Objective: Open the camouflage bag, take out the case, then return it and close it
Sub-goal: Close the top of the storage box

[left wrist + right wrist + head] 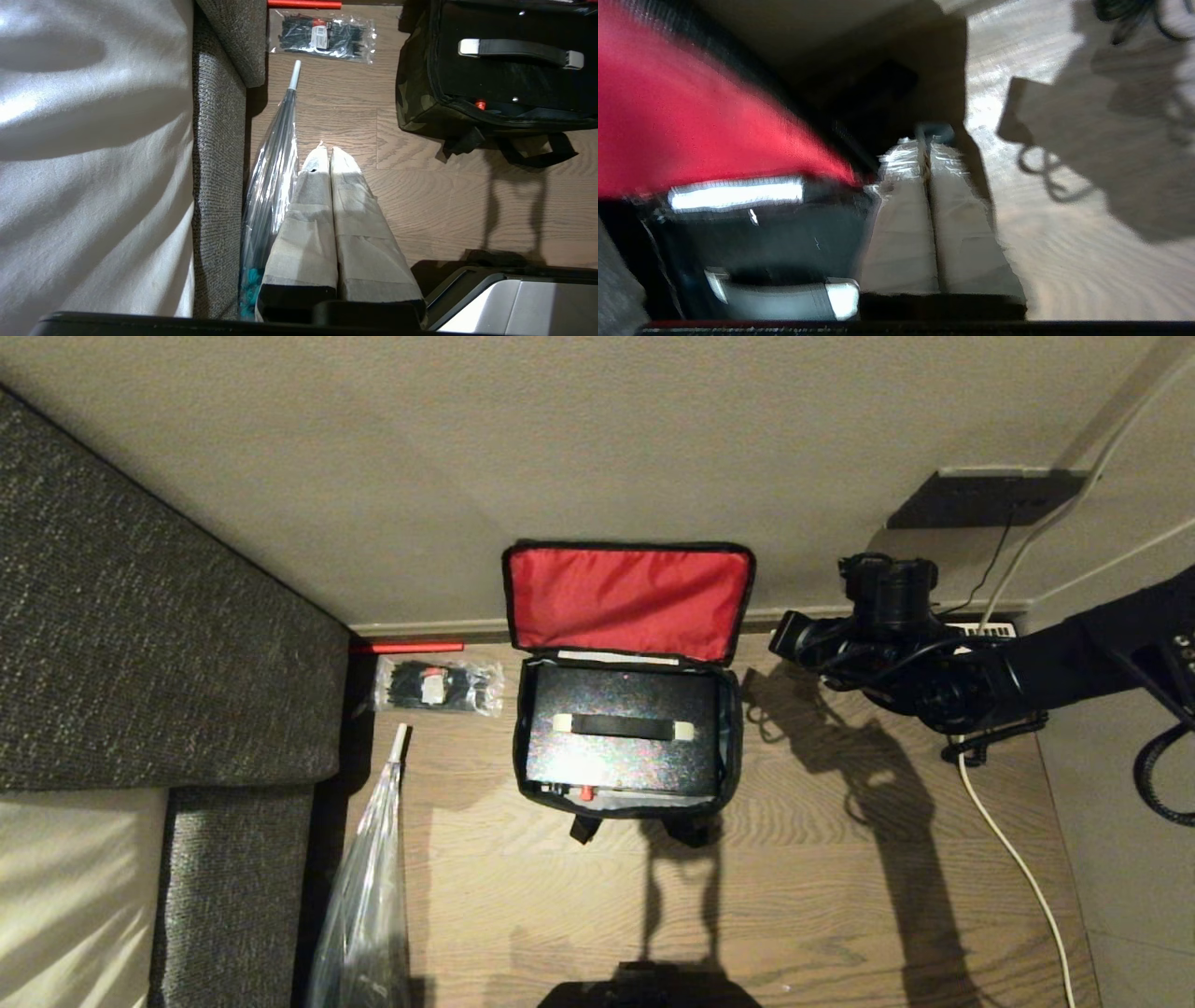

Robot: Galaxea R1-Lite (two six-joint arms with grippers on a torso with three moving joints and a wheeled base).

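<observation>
The camouflage bag [733, 733] stands open on the wooden floor by the wall. Its red-lined lid [627, 597] leans back against the wall. Inside lies the black case [616, 765], face up, with its black handle [623, 726] across the top and a small red spot [586, 792] on the near edge. My right gripper [782, 639] hovers beside the bag's rear right corner, taped fingers [901, 224] pressed together [927, 144], holding nothing I can make out. My left gripper [327, 151] is parked well above the floor to the bag's left, shut and empty; the bag's camouflage side [416, 102] shows there.
A grey sofa [140, 644] fills the left side. A clear packet of black ties [437, 686], a red stick [411, 647] and a clear plastic-wrapped pole [373, 859] lie between sofa and bag. A white cable [1018, 859] runs along the floor on the right, under a wall socket [990, 499].
</observation>
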